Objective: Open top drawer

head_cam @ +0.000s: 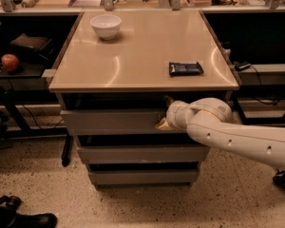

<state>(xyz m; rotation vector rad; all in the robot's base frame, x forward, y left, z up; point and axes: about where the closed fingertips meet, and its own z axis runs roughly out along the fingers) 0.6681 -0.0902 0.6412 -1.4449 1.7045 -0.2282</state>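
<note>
While arm is reaching in from right, end effector is sitting at top drawer front, right of centre, under tabletop; grip about half open and closing.

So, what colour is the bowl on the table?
White, in the camera view: the bowl sits at the back left, while the gripper is at the top drawer.

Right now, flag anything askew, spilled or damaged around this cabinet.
Nothing stands out. The top drawer sits level, the bowl is upright, the packet lies flat, and the pincer is at that drawer's front, right of centre.
</note>
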